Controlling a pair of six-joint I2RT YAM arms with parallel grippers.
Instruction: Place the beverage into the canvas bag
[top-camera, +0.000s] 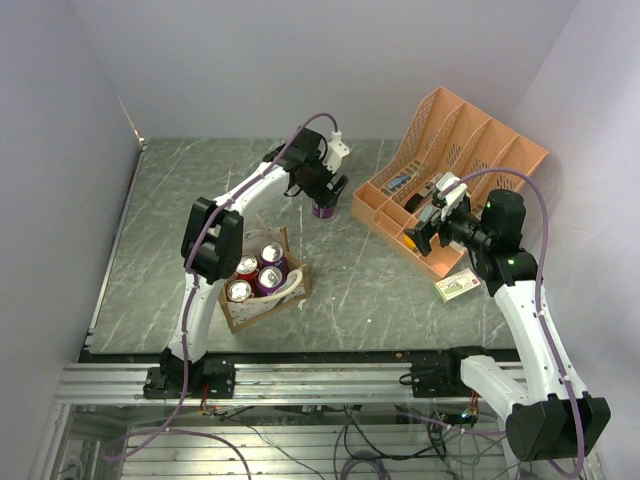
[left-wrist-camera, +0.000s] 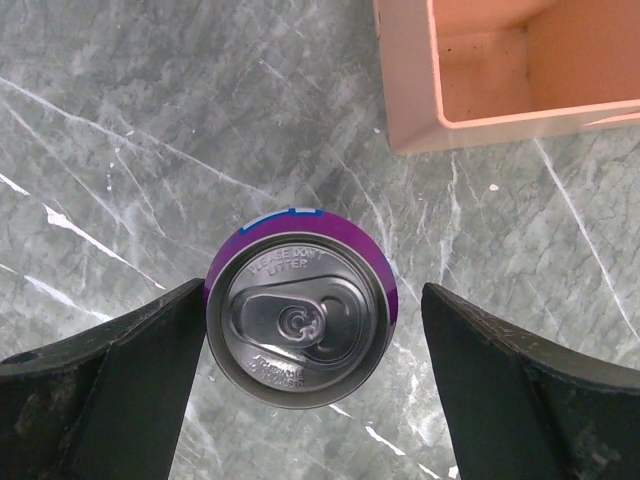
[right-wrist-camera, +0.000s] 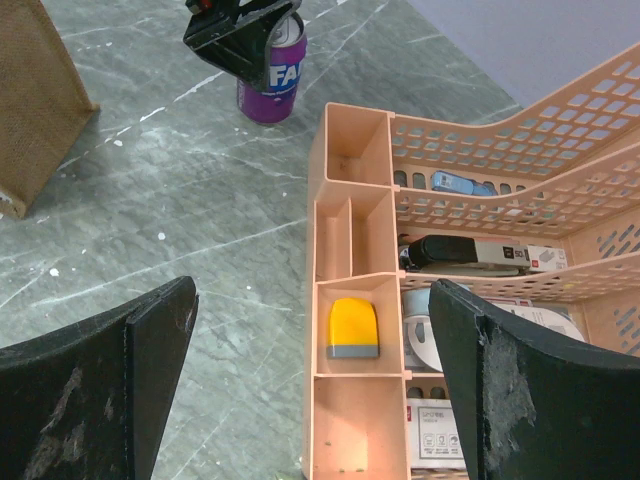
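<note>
One purple can (left-wrist-camera: 298, 318) stands upright on the grey marbled table (left-wrist-camera: 150, 130), right between the jaws of the left gripper (left-wrist-camera: 314, 290). Jaws are spread wide, not clamped. One finger sits just beside the can's side, contact uncertain. The other finger stands clearly apart, with bare table showing in the gap. Pull-tab lid faces up, unopened.

Ahead of these jaws and off to one side: a corner of the orange file organizer (right-wrist-camera: 318, 170), near the can but not touching it.

Canvas bag (top-camera: 255, 315) sits on the table well back from the left jaws, close to that arm's elbow. It is upright and its mouth is open. Four cans (top-camera: 258, 272) stand inside it, silver tops up. In the right wrist view, one brown corner of the bag shows far out beyond the left-hand finger.

Right gripper (right-wrist-camera: 312, 290) hangs above the organizer's front row of small compartments, jaws wide apart and holding nothing. Between and below its fingers is a compartment with a yellow item (right-wrist-camera: 352, 327) lying flat. Under the right-hand finger lie the slotted trays, with a black oblong object (right-wrist-camera: 470, 252) among other small items. Far ahead of these jaws, the purple can and the left gripper over it.
</note>
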